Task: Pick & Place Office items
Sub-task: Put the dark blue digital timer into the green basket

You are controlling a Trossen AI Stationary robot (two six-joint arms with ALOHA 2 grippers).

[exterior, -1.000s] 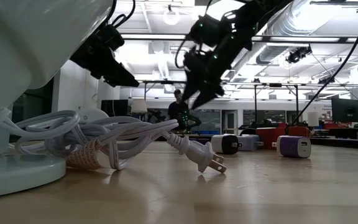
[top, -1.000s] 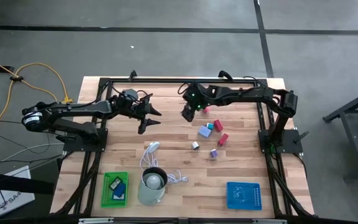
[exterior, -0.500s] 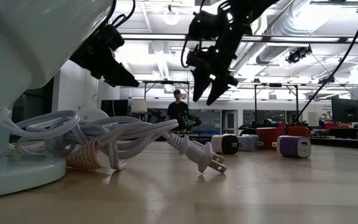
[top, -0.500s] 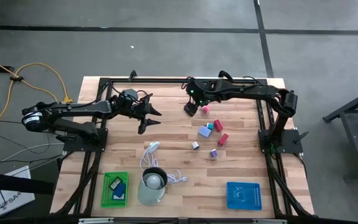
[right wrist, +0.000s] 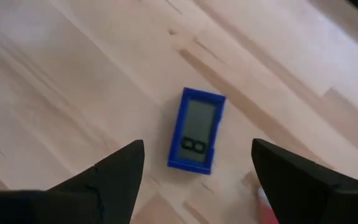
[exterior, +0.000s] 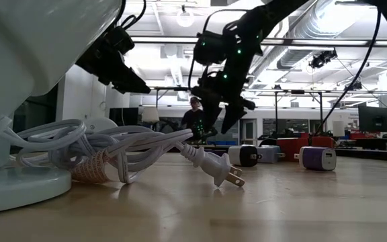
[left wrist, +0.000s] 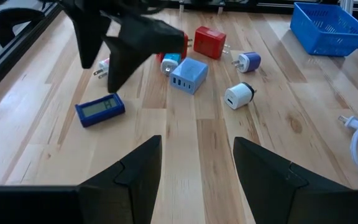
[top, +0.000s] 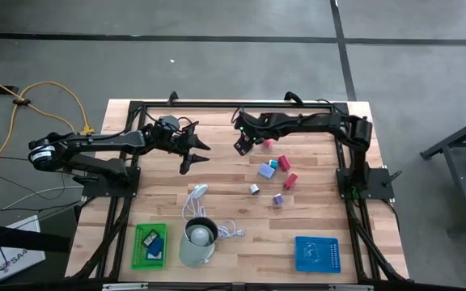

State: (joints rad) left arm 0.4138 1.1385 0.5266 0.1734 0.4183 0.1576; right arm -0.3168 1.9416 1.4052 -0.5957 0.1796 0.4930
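Your right gripper (top: 241, 146) hangs above the far middle of the light wooden slatted tabletop (top: 314, 218), its two dark fingers spread wide and holding nothing. Right under it, seen between those fingers in the right wrist view, lies a flat blue rectangular item with a grey display window (right wrist: 196, 137), flat on the wood and not touched by either finger (the low view shows the fingertips well clear of the surface).

Your left gripper (top: 194, 155) waits over the tabletop's left half, about half open and empty, pointing towards the cluster of small office items. That cluster sits to the right of centre: a pale blue blocky charger (top: 266, 170), a cyan piece (top: 273, 164) touching it, a red blocky charger (top: 284, 163) and a second red block (top: 290, 181) just beside them, a small white cube with a dark face (top: 254, 188), and a small purple and white plug block (top: 278, 199). A tiny pink piece (top: 268, 142) lies close to the right gripper.

Along the near edge you have a green plastic tray (top: 150, 246) with a blue item or two already in it, a pale grey-green cup (top: 198, 240) with a white coiled cable (top: 194, 202) beside it, and a blue plastic basket (top: 317, 254) to the right
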